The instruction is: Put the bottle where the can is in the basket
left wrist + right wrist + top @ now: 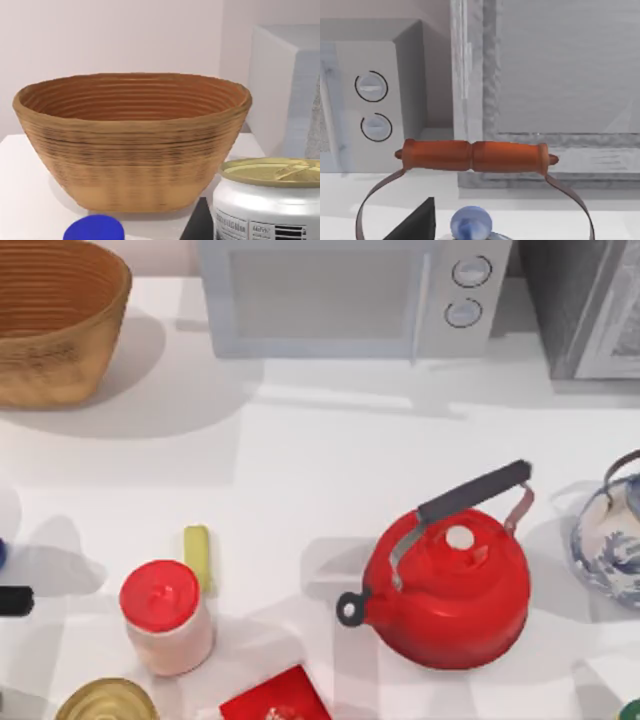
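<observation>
Legible text: none that I can read. Printed matter present: a white tin with a gold top (270,200), near my left wrist camera, carries a label panel with small dark print and a barcode, too fine to make out. A red packet (275,698) at the near edge of the table bears white markings, not decipherable. The microwave (345,295) has two dials without readable numerals.

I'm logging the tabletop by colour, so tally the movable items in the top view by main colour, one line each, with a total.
Red: 3 – kettle, red-lidded jar, red packet
Yellow or gold: 2 – yellow stick, gold-topped tin
Brown: 1 – wicker basket
Blue and white: 1 – teapot
Blue: 1 – item at the left edge
Green: 1 – item in the bottom right corner
Total: 9
</observation>
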